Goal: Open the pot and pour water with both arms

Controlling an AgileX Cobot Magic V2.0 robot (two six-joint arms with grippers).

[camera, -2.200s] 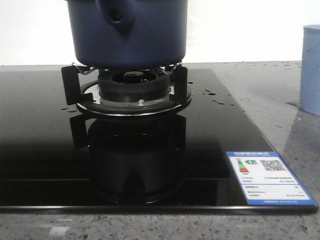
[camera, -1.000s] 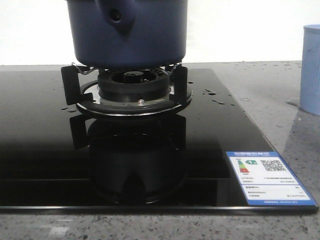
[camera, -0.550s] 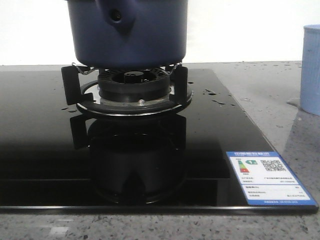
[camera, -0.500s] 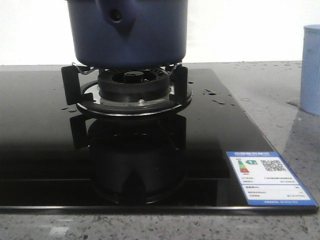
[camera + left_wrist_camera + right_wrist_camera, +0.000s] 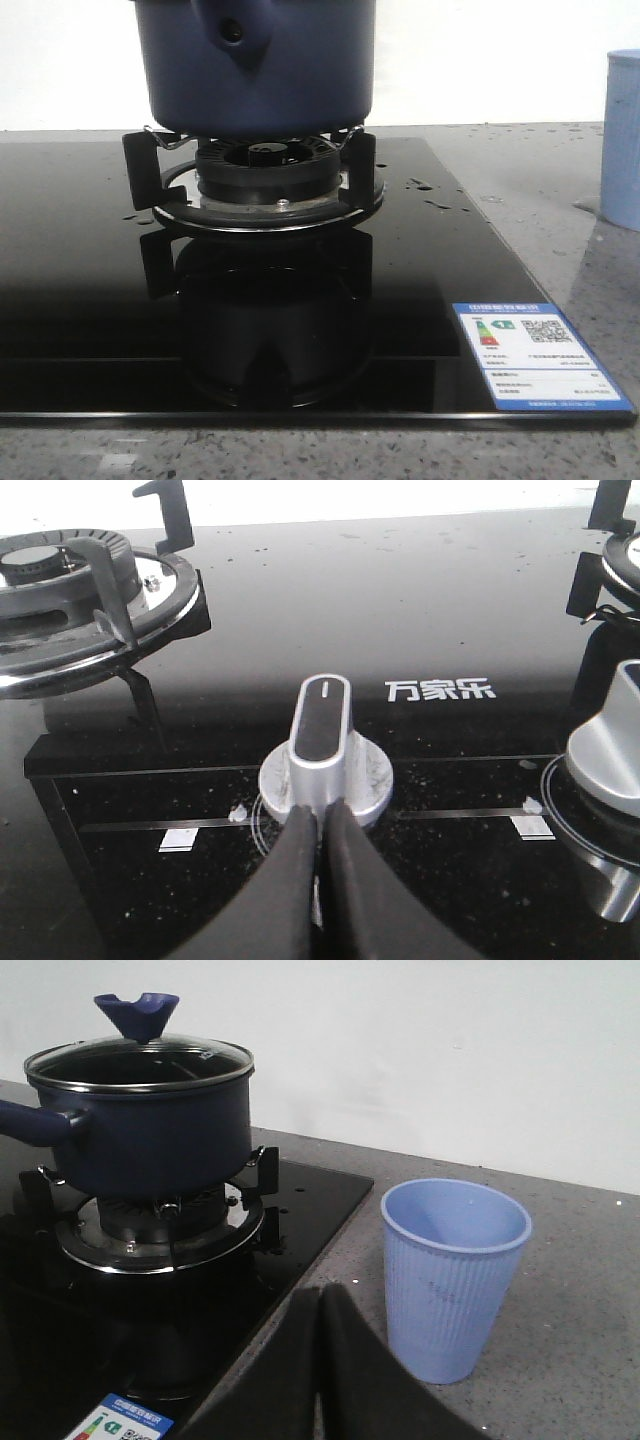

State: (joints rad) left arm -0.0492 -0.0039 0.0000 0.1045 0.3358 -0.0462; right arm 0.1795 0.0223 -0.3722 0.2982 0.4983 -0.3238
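The dark navy-blue pot [image 5: 255, 65] stands on the burner [image 5: 265, 175] of a black glass hob. In the right wrist view the pot [image 5: 150, 1125] carries a glass lid [image 5: 140, 1060] with a blue knob [image 5: 137, 1012], and its handle points away from the cup. Small water drops [image 5: 430, 195] lie on the glass to the right of the burner. My right gripper [image 5: 320, 1305] is shut and empty, low over the hob's edge, apart from the pot. My left gripper [image 5: 320, 825] is shut and empty, its tips just before a silver stove knob [image 5: 322, 750].
A pale blue ribbed cup [image 5: 455, 1275] stands on the grey speckled counter to the right of the hob; its edge also shows in the front view [image 5: 622, 140]. A second burner [image 5: 80, 600] and a second silver knob [image 5: 610, 745] flank the left gripper. An energy label [image 5: 535, 355] marks the hob's front right corner.
The pale blue cup at the right edge of the front view has stayed in the same place. The pot and burner have not moved.
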